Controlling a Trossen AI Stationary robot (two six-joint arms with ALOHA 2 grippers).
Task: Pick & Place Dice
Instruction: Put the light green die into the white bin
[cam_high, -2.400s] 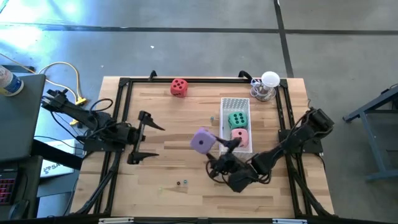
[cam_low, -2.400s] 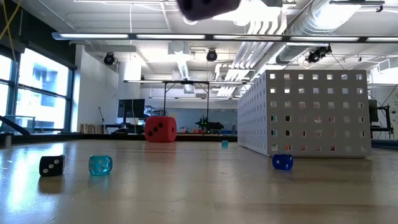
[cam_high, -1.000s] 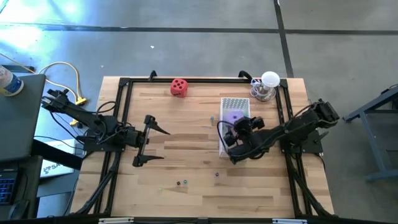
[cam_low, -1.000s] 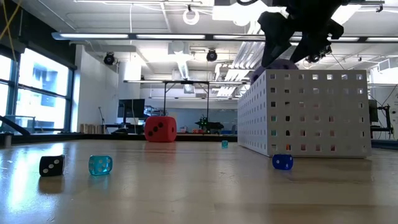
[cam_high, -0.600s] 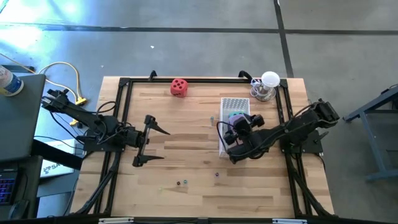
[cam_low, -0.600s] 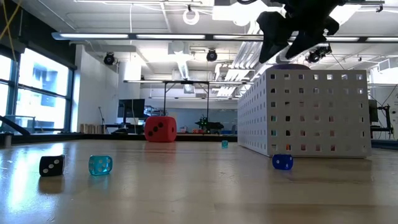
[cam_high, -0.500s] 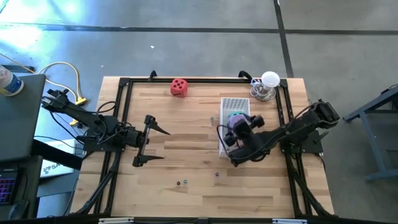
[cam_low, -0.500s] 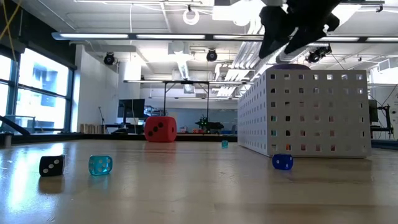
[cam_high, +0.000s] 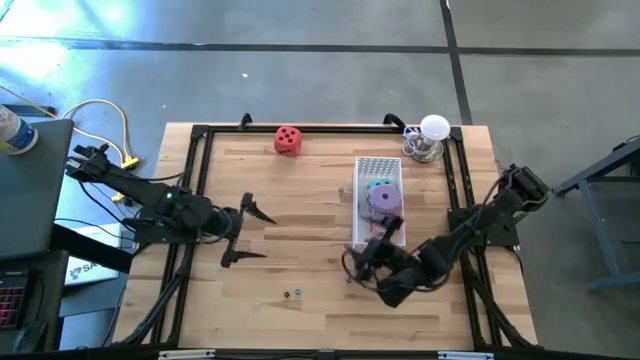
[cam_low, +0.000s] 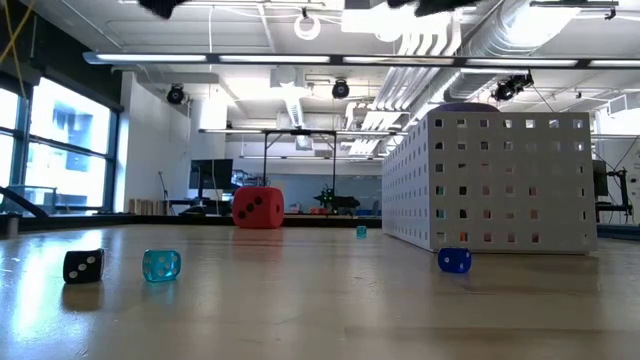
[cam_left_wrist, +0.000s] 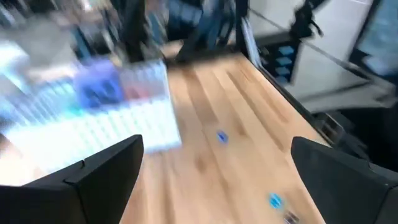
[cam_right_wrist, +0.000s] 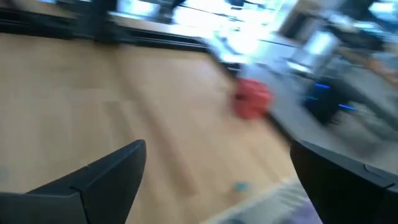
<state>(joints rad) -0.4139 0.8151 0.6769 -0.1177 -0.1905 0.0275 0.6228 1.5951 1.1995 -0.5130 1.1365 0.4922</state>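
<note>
A purple die (cam_high: 381, 203) lies on top inside the white perforated basket (cam_high: 361, 178), with a green die (cam_high: 377, 185) partly showing beside it at the far side. In the low view only the purple die's top (cam_low: 466, 104) rises over the basket's wall (cam_low: 500, 180). A red die (cam_high: 288, 140) rests on the table near the far edge; it also shows in the right wrist view (cam_right_wrist: 252, 99). My right gripper (cam_high: 362, 255) is open and empty, just off the basket's near end. My left gripper (cam_high: 246, 233) is open and empty above the table's left half.
A black small die (cam_low: 83, 265), a cyan one (cam_low: 161, 265) and a blue one (cam_low: 454, 260) lie on the table near the front. A clear stand with a white ball (cam_high: 428, 138) stands at the far right corner. Bare wood lies between the two grippers.
My right gripper has shifted a little and opened wider. The purple die stays in the basket. My left gripper has tipped downward and sunk a good way.
</note>
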